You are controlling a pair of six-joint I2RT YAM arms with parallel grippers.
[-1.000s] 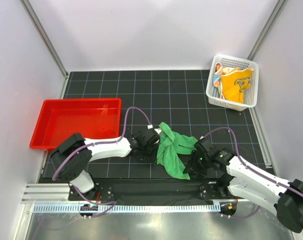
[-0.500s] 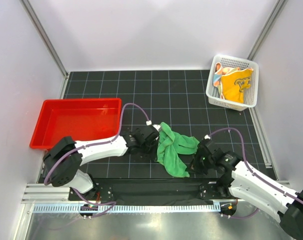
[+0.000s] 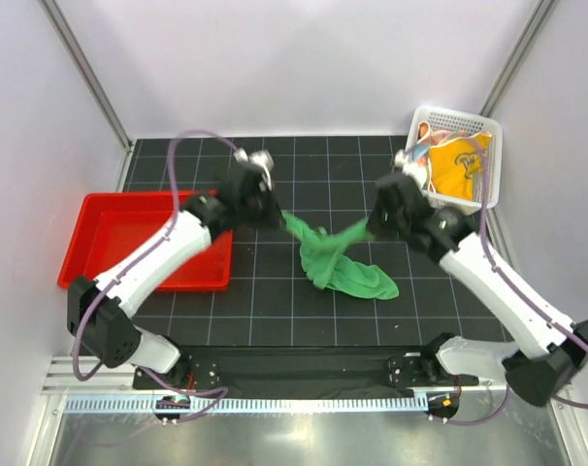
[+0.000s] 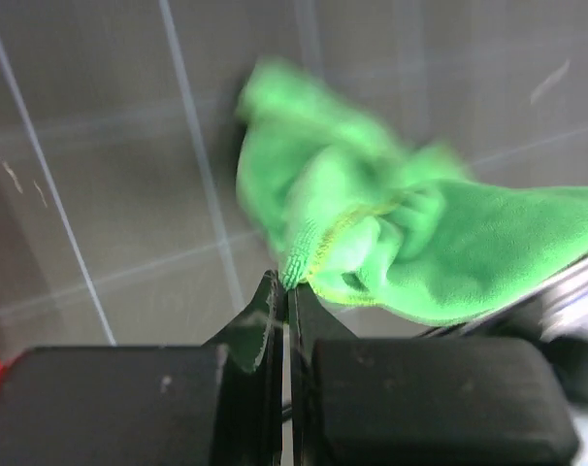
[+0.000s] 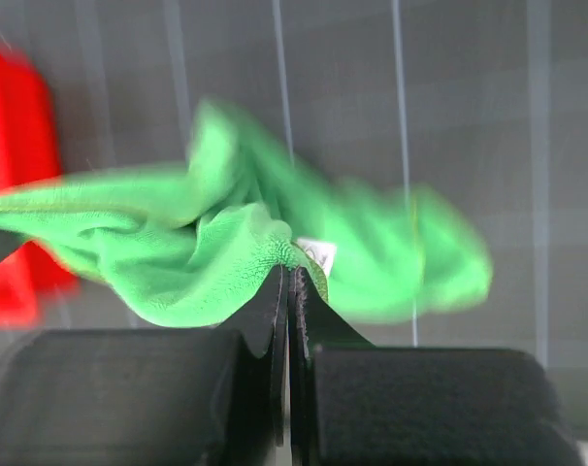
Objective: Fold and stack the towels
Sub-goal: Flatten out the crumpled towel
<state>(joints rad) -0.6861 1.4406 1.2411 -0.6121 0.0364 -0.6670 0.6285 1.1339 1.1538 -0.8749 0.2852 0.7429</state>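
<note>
The small, soft, plain green towel [image 3: 343,267] hangs over the middle of the black grid-marked table [image 3: 323,165], held up by two corners; its upper edge sags between the two claws, and its lower folds lie bunched on the table, trailing toward the near right. The left gripper [image 3: 277,215] has its jaws pressed together on the towel's left corner; in the left wrist view the left gripper [image 4: 282,291] pinches a stitched hem of the green towel [image 4: 410,243], which shows blurred beyond it. The right gripper [image 3: 372,225] is likewise clamped on the right corner; in the right wrist view the right gripper [image 5: 289,277] nips the green towel [image 5: 207,252] just beside a small white label [image 5: 321,254] sewn into the edge. Both claws are raised off the table and well apart, left and right of its middle. A shallow rectangular red plastic tray [image 3: 129,243] sits at the left edge, the left arm reaching over its far right corner. A rectangular white mesh basket [image 3: 420,189] stands in the far right corner; crumpled yellow and patterned cloths lie inside it.
</note>
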